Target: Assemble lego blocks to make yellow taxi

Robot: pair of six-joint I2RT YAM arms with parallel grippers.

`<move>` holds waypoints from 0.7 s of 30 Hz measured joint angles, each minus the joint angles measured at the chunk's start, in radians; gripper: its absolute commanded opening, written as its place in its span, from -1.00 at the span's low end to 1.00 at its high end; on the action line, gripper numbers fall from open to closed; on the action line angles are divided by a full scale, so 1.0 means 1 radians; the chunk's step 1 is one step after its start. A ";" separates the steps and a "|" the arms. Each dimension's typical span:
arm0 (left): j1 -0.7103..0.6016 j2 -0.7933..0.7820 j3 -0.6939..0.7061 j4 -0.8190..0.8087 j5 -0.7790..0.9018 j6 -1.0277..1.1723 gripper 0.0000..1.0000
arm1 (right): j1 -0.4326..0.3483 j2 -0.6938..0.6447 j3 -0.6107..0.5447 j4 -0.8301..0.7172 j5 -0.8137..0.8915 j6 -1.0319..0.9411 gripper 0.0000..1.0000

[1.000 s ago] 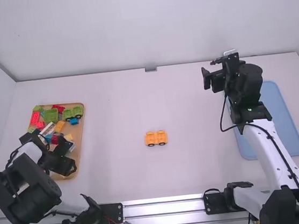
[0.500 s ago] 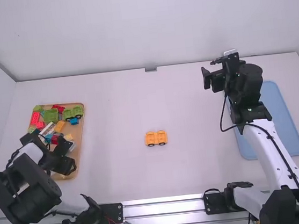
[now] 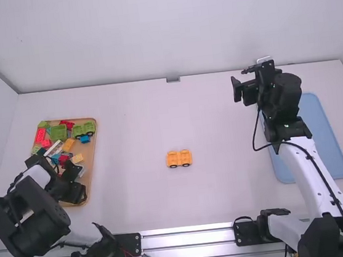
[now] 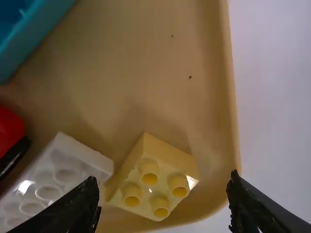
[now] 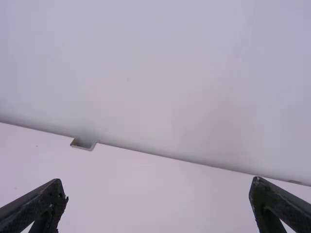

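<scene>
My left gripper (image 3: 80, 181) hangs low over the right part of the wooden tray (image 3: 93, 147). In the left wrist view the left gripper (image 4: 164, 204) is open, its fingers either side of a small yellow block (image 4: 163, 179) with studs up near the tray's rim. The high view hides that yellow block (image 3: 77, 158) under the gripper. An orange-yellow car base (image 3: 178, 158) on dark wheels stands mid-table. My right gripper (image 3: 241, 89) is held up at the far right; in the right wrist view the right gripper (image 5: 158, 199) is open with nothing between its fingers.
Red (image 3: 40, 135), green (image 3: 58, 133), blue and white blocks (image 4: 48, 182) crowd the wooden tray, the white one right beside the small yellow block. A blue tray (image 3: 320, 130) lies under and beside the right arm. Walls border the table.
My left gripper has shifted very slightly in the tray, so more of another yellow block shows. The right arm and the car base have kept still.
</scene>
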 measured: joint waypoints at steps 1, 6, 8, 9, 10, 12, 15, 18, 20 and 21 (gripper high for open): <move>0.000 0.000 -0.006 0.010 -0.006 0.000 0.38 | 0.000 0.000 0.000 0.000 0.000 0.001 0.98; 0.000 0.000 -0.016 0.027 -0.014 0.048 0.36 | 0.000 0.000 0.000 0.000 0.000 0.000 0.98; 0.000 0.000 -0.018 0.047 -0.009 0.085 0.36 | 0.000 0.000 0.000 -0.001 0.000 0.000 0.98; 0.000 0.000 -0.018 0.055 -0.006 0.096 0.36 | 0.000 0.000 0.000 -0.001 0.000 -0.001 0.98; 0.000 0.000 -0.018 0.058 -0.003 0.104 0.36 | 0.000 0.000 0.000 -0.001 0.000 0.000 0.98; 0.000 0.000 -0.018 0.054 0.003 0.125 0.28 | 0.000 0.000 0.000 -0.001 0.001 0.001 0.96; 0.000 0.000 -0.018 0.048 0.012 0.151 0.13 | 0.000 0.000 0.000 -0.001 0.000 -0.002 0.98; 0.000 0.000 -0.018 0.049 0.016 0.170 0.06 | 0.000 0.000 0.000 -0.001 0.000 -0.002 0.98; 0.000 0.000 -0.018 0.049 0.016 0.175 -0.05 | 0.000 0.000 0.000 -0.001 0.000 -0.003 0.98; 0.000 0.000 -0.018 0.048 0.016 0.177 -0.06 | 0.000 0.000 0.000 -0.001 0.000 -0.002 0.98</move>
